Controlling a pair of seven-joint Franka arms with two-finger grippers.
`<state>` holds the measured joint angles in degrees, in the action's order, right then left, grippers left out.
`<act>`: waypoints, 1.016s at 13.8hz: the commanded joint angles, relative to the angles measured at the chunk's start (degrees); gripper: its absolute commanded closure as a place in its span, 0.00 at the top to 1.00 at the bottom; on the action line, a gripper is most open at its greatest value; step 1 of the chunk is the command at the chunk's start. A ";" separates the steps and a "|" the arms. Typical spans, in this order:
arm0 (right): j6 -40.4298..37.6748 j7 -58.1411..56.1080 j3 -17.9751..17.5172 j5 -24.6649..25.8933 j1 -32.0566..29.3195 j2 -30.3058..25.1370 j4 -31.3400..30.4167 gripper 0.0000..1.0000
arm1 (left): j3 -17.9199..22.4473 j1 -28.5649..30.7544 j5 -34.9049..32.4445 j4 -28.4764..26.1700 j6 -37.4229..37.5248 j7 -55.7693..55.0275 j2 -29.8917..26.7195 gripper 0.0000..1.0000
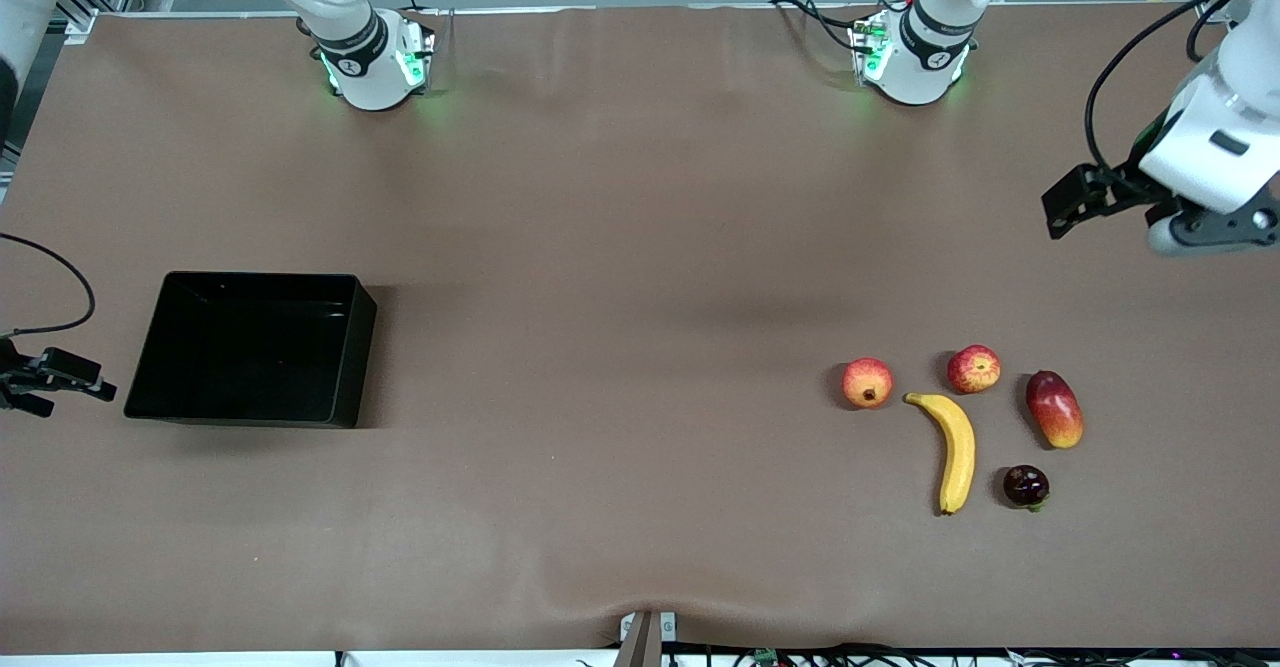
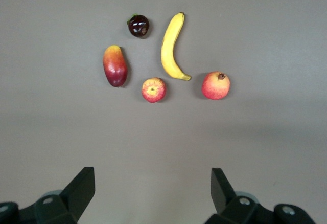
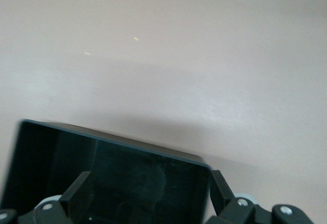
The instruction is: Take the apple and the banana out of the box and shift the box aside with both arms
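The yellow banana (image 1: 956, 450) and the small red apple (image 1: 973, 369) lie on the brown table toward the left arm's end. Both also show in the left wrist view, banana (image 2: 171, 45) and apple (image 2: 154, 89). My left gripper (image 1: 1068, 203) is open and empty, up in the air over bare table near that group; its own view shows it (image 2: 152, 188) wide open. The empty black tray (image 1: 250, 347) sits toward the right arm's end. My right gripper (image 1: 62, 377) hangs open by the tray's outer end; in its own view it (image 3: 150, 188) is over the tray (image 3: 127, 144).
An orange-red round fruit with a dark crown (image 1: 867, 382), a red-yellow mango (image 1: 1053, 408) and a small dark purple fruit (image 1: 1025, 486) lie around the banana. The arm bases stand along the table's edge farthest from the front camera.
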<state>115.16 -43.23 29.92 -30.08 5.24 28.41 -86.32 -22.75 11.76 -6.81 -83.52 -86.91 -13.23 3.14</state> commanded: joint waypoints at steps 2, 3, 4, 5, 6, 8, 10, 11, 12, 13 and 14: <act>-5.29 7.53 0.40 7.03 3.01 -6.33 -1.31 1.00 | 8.58 -6.38 2.85 -4.63 -0.19 0.92 -4.81 1.00; -5.99 9.12 0.31 9.66 3.98 -7.91 -1.31 1.00 | 10.34 -7.44 3.29 -5.16 -0.19 0.92 -5.51 1.00; -7.39 10.87 0.31 11.86 4.59 -9.06 -1.31 1.00 | 12.18 -8.93 3.29 -5.86 -0.19 0.92 -5.95 1.00; -9.84 12.28 0.22 13.37 4.69 -10.64 -1.31 1.00 | 13.86 -10.34 3.29 -6.13 -0.19 0.92 -6.65 1.00; -11.17 14.12 0.14 15.21 5.65 -12.04 -1.92 1.00 | 14.74 -10.96 3.29 -6.65 -0.19 0.92 -7.00 1.00; -17.47 20.17 -0.12 20.21 8.02 -15.04 -1.23 1.00 | 14.75 -10.70 3.64 -6.74 -0.19 0.92 -7.27 1.00; -19.53 25.11 -5.80 22.60 5.24 -18.53 -1.39 1.00 | 14.84 -10.35 3.65 -6.66 -0.27 1.01 -7.36 1.00; -20.14 27.13 -10.80 24.96 1.82 -20.13 -1.66 1.00 | 14.75 -10.00 3.65 -6.57 -0.36 1.10 -7.36 1.00; -20.76 29.50 -14.77 26.63 -0.39 -21.27 -2.36 1.00 | 14.75 -9.91 3.73 -6.57 -0.45 1.36 -7.36 1.00; -20.76 31.87 -17.15 27.52 -1.37 -23.03 -3.84 1.00 | 14.75 -9.91 3.73 -6.57 -0.45 1.36 -7.45 1.00; -20.85 34.24 -18.57 28.23 -1.46 -24.52 -4.90 1.00 | 14.66 -9.91 3.65 -6.39 -0.45 1.71 -7.36 1.00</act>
<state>94.03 -13.25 15.96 -4.37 6.23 8.24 -87.13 -8.41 1.66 -4.45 -88.68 -86.95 -13.04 -2.64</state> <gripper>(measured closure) 0.000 0.000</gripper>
